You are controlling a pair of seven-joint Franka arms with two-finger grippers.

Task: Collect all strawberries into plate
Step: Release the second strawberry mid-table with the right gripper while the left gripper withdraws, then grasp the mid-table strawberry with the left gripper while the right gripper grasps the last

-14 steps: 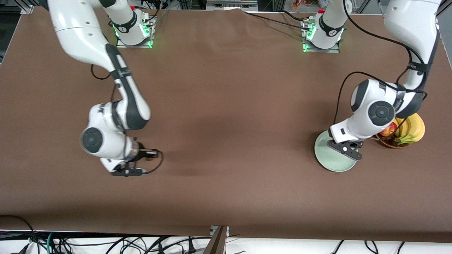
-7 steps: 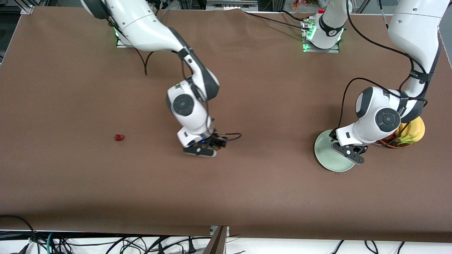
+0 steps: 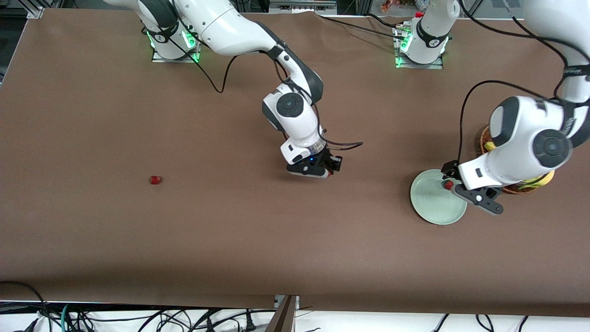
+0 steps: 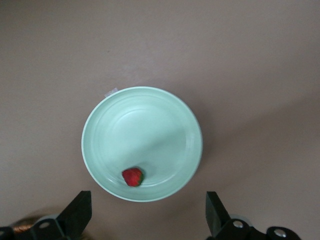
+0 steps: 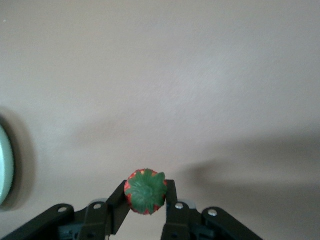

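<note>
My right end effector (image 5: pixel 146 202) pinches a small, probably soft red strawberry (image 5: pixel 145 191) by its sides above the brown surface (image 3: pixel 230 230), my left end effector (image 4: pixel 147 220) spread over the mint-green plate (image 4: pixel 165 120).

No lettering, label, brand mark, number or sign can be read anywhere in these views. The dark marks on the white arm bases (image 3: pixel 173 34) are too small to make out.
</note>
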